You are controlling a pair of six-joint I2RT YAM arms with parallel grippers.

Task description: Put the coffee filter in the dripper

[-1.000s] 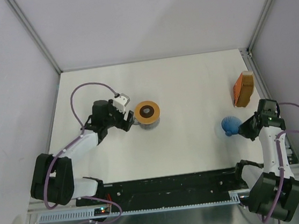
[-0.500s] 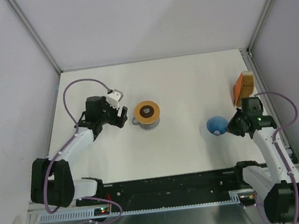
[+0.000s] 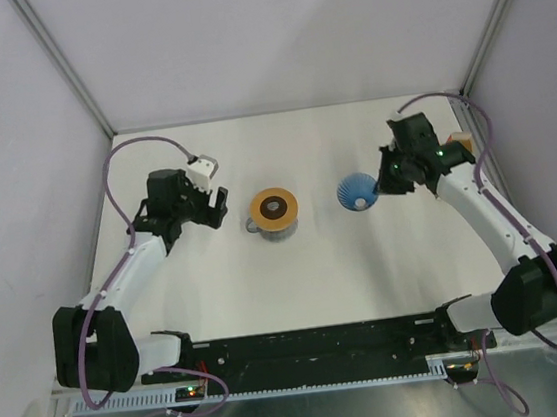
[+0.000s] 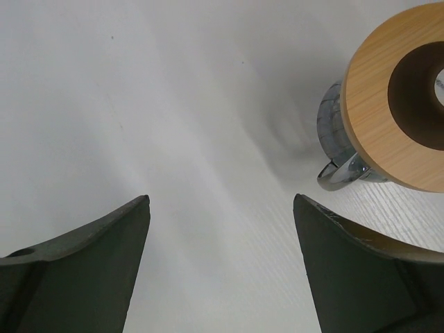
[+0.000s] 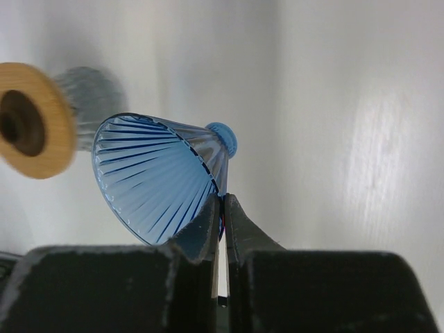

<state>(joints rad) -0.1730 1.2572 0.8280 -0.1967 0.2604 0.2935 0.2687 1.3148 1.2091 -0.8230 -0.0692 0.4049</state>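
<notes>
1. White matte counter (image 3: 367,279); pale grey walls (image 3: 269,38) on three sides, aluminium posts (image 3: 61,62) at the back corners.
2. Right fingers (image 5: 201,232) clamped together on the rim of the blue ribbed dripper (image 5: 156,177), which is tipped sideways just beyond the fingertips.
3. Left fingers (image 4: 90,270) wide apart, counter showing between them.
4. Glass jug (image 4: 333,125) capped by an amber disc (image 4: 374,104) stands ahead of the left fingers, off to their right, not touching.
5. Coffee filter (image 3: 461,138): only an orange sliver behind the right arm.

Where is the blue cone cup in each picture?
Top external: the dripper is right of centre, held by the right gripper.
Left wrist: not in it.
Right wrist: middle, rim pinched between the fingers.
Shared landmark: the wooden disc, seen in all three.
</notes>
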